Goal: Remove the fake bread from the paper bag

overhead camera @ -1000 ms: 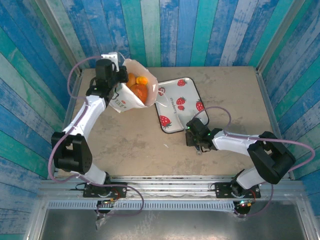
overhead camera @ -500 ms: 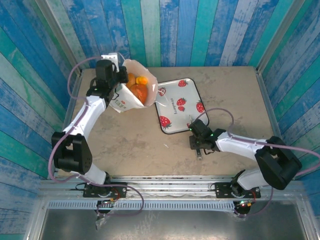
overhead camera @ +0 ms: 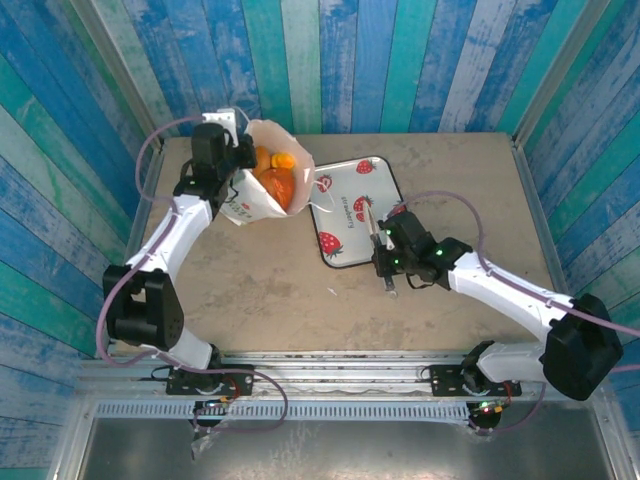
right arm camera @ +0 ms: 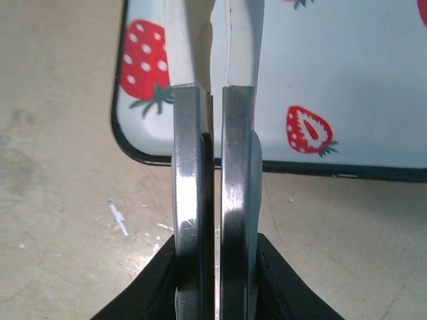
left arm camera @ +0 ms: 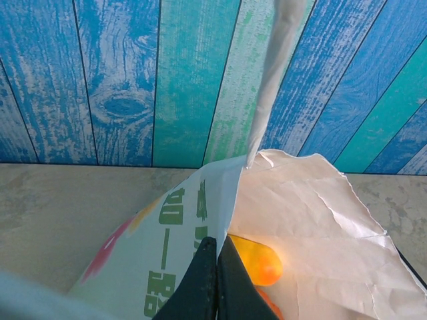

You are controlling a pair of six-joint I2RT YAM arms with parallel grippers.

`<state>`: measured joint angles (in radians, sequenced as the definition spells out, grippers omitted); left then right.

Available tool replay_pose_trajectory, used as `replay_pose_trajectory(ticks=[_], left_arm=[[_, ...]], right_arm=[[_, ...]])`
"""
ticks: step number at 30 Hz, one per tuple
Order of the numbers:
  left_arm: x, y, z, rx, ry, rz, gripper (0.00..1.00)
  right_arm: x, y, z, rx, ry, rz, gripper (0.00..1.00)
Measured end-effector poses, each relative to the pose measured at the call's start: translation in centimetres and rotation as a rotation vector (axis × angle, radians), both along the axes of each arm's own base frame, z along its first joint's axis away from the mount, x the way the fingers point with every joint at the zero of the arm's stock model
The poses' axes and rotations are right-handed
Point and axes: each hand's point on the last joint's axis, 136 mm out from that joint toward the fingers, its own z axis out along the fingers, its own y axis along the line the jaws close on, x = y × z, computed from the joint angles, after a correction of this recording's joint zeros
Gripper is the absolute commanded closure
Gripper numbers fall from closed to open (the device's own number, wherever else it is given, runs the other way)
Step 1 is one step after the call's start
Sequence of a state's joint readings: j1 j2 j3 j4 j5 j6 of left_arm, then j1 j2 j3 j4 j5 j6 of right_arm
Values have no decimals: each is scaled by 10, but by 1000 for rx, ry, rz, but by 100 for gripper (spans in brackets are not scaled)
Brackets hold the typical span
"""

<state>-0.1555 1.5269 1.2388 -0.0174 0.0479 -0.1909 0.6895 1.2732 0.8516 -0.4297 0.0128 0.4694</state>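
Note:
The white paper bag (overhead camera: pixel 243 207) lies tilted at the back left with its mouth facing right. Orange and golden fake bread (overhead camera: pixel 276 180) shows inside the mouth. My left gripper (overhead camera: pixel 236 160) is shut on the bag's upper rim. In the left wrist view its black fingers (left arm camera: pixel 207 277) pinch the paper bag (left arm camera: pixel 313 200) edge, with a yellow-orange piece of fake bread (left arm camera: pixel 259 261) just inside. My right gripper (overhead camera: pixel 386 262) is shut on metal tongs (overhead camera: pixel 374 226), holding them above the tray's near edge. In the right wrist view both arms of the tongs (right arm camera: pixel 190 167) are squeezed nearly together.
A white strawberry-print tray (overhead camera: pixel 372 176) with a dark rim lies right of the bag; its near edge (right arm camera: pixel 347 80) sits under the tongs. The tan tabletop (overhead camera: pixel 270 285) is bare in front. Blue plank walls enclose the back and sides.
My right gripper has closed on the tongs and carried them up off the table toward the tray. The left gripper and the bag have not moved.

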Motion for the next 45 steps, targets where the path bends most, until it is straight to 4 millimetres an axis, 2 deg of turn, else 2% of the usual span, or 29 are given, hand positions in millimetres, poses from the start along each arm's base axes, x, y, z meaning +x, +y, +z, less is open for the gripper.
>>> replay_pose_trajectory(ticks=[4,8,11,16,20,22,29,33,37,40,43,45], left_arm=[[-5,0,0,-1,-1,-3,100],[-8,1,-3,-3,0,-3,100],[-8,1,-4,-6,-1,-2,100],[-9,1,-4,-12,-3,0,100],[-12,1,-4,-14,-7,-4,100],[-15,-1,-5,-14,-9,-16,100],[-29,-9,-10,2,-11,-84,100],[-38,-15,-14,14,-14,-132,99],[-47,-22,-18,23,-14,-186,98],[-50,-27,-21,25,-13,-215,98],[-53,-31,-23,27,-11,-239,99],[-54,-34,-24,35,-12,-259,99]], right_arm=[[3,-1,7,75,25,9,61],[14,-6,15,177,51,-6,55],[19,-7,20,232,59,-1,55],[19,-3,19,287,95,33,64],[20,1,16,301,128,51,79],[20,3,21,310,127,62,80],[23,12,52,348,92,96,79],[17,23,88,358,52,134,75],[5,49,135,374,-8,215,75],[-5,68,157,385,-19,267,74],[-6,82,158,384,9,290,73],[-3,88,149,374,51,285,72]])
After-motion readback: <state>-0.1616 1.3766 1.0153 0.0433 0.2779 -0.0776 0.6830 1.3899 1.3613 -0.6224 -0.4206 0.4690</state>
